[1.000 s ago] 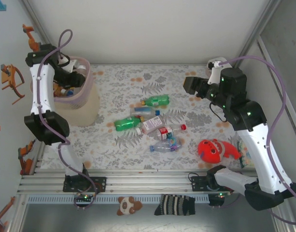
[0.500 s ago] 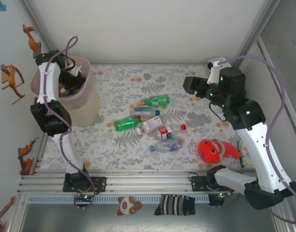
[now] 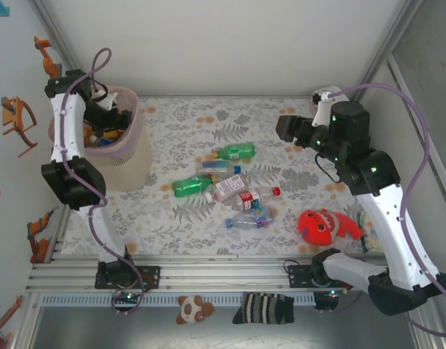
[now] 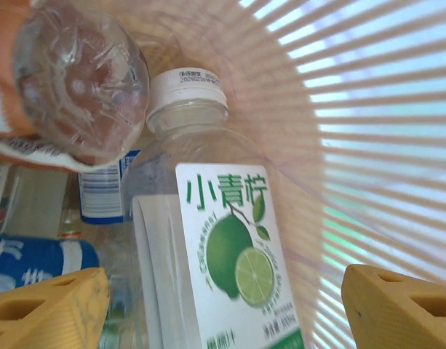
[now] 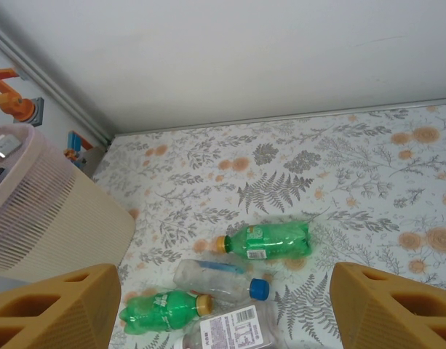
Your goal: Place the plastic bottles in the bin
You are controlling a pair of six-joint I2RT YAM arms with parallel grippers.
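The pale-pink perforated bin [image 3: 132, 156] stands at the far left of the table. My left gripper [image 3: 110, 120] reaches inside it and is open. In the left wrist view its yellow fingers [image 4: 52, 305] stand wide apart on either side of a clear white-capped bottle with a lime label [image 4: 230, 247], with a gap showing on the right. A crumpled clear bottle [image 4: 77, 80] and others lie in the bin beside it. Several plastic bottles lie mid-table, among them a green one [image 3: 235, 152], a blue-capped clear one [image 3: 219, 168] and a red-capped one [image 3: 255, 198]. My right gripper [image 3: 287, 131] hovers open and empty at the far right.
A red round toy [image 3: 321, 225] lies at the near right of the table. A striped sock [image 3: 265, 307] and a small plush [image 3: 193, 309] sit on the front rail. In the right wrist view the bin [image 5: 48, 218] is at the left and a green bottle [image 5: 270, 240] in the middle.
My left gripper has opened inside the bin and let go of the lime-label bottle, while its arm shifted slightly. The right arm has not moved.
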